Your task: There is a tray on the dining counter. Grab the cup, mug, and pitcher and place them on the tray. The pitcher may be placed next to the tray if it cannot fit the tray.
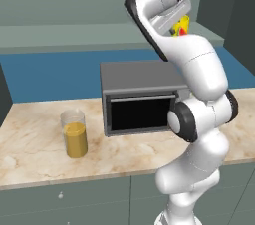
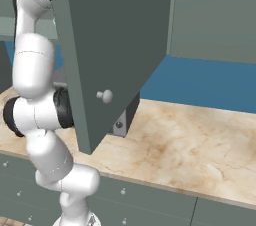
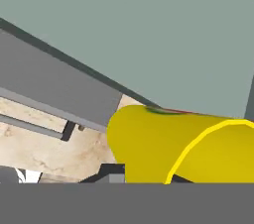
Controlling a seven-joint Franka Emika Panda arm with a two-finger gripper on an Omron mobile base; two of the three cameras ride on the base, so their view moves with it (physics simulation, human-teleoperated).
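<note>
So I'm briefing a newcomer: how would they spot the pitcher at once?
Find the beige marbled counter below the blue backsplash, then the grey microwave on it. Left of the microwave, apart from it, stands the tall clear glass pitcher, the one see-through thing, orange-yellow in its lower half.

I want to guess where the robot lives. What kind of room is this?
Probably a kitchen: a grey box-shaped microwave sits on a beige marbled counter with grey-green cabinets above, beside a clear glass pitcher of orange-yellow drink.

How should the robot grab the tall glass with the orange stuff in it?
Grip the pitcher around its clear upper half, coming in level from the front. It stands upright on the counter with straight round sides and no handle, and open space lies all around it. The microwave sits off to one side.
</note>
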